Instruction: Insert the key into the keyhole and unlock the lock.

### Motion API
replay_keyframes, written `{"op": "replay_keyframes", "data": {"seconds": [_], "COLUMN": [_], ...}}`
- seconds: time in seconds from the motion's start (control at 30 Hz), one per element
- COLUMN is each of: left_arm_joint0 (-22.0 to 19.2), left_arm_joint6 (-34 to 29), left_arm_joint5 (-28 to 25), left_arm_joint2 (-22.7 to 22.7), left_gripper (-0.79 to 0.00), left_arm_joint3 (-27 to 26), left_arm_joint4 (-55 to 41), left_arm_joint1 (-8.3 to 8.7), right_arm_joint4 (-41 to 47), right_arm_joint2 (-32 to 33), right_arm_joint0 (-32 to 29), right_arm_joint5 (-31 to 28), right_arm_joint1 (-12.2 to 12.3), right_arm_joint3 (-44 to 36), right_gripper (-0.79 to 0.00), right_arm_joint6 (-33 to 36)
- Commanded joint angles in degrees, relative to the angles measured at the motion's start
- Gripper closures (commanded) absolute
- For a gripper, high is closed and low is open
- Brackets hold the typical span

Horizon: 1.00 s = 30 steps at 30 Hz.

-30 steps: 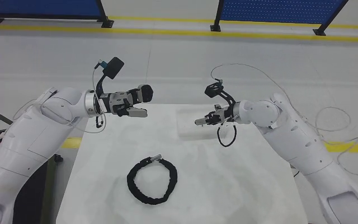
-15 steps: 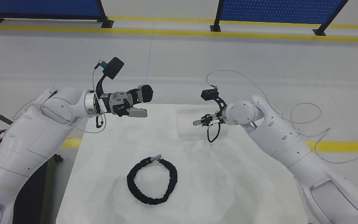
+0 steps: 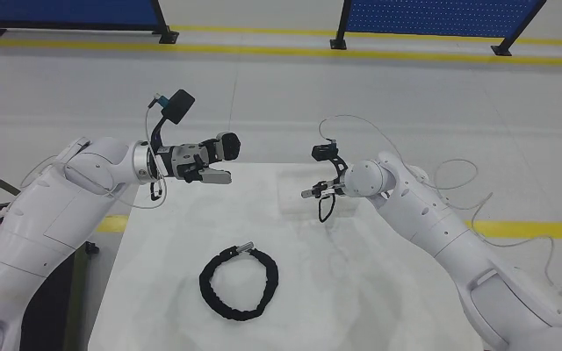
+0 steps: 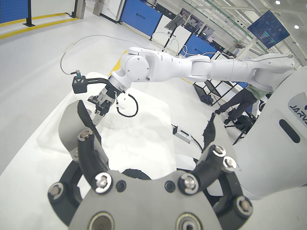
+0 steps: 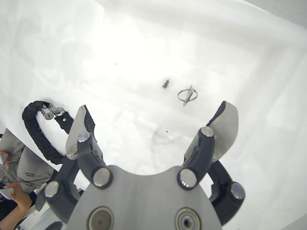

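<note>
Two claws, both spread wide, both empty. Right gripper (image 5: 153,107) hangs over the small metal key (image 5: 187,95) on its wire ring, flat on the raised white block on the table. Black fabric-sleeved loop lock (image 3: 208,285) with a chrome cylinder lies well apart. Left gripper (image 4: 146,113) hovers at the table's far edge.

Black cable lock (image 3: 208,288) lies coiled in a ring; ringed key (image 5: 188,94) lies flat, well apart.

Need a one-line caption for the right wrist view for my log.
Open right hand over the table, key on its ring lying ahead, black cable lock off to the side.
</note>
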Motion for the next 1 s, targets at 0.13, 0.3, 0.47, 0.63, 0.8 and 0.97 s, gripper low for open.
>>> {"op": "replay_keyframes", "data": {"seconds": [0.13,0.3,0.47,0.63,0.8,0.97], "left_arm_joint0": [0.0,0.0,0.0,0.0,0.0,0.0], "left_arm_joint6": [0.0,0.0,0.0,0.0,0.0,0.0], "left_arm_joint5": [0.0,0.0,0.0,0.0,0.0,0.0], "left_arm_joint2": [0.0,0.0,0.0,0.0,0.0,0.0], "left_gripper": [-0.785,-0.785,-0.785,-0.785,-0.785,-0.785], "left_arm_joint3": [0.0,0.0,0.0,0.0,0.0,0.0], "left_arm_joint4": [0.0,0.0,0.0,0.0,0.0,0.0], "left_arm_joint1": [0.00,0.00,0.00,0.00,0.00,0.00], "right_arm_joint4": [0.0,0.0,0.0,-2.7,-4.9,-7.2], "right_arm_joint2": [0.0,0.0,0.0,0.0,-0.3,-1.2], "right_arm_joint0": [0.0,0.0,0.0,-0.8,-0.8,-0.6], "right_arm_joint5": [0.0,0.0,0.0,1.0,2.7,3.4], "right_arm_joint1": [0.0,0.0,0.0,-0.2,-1.0,-2.1], "right_arm_joint3": [0.0,0.0,0.0,-0.8,-1.6,-1.2], "right_gripper": [-0.785,-0.785,-0.785,-0.785,-0.785,-0.785], "right_arm_joint6": [0.0,0.0,0.0,-2.8,-4.2,-3.5]}}
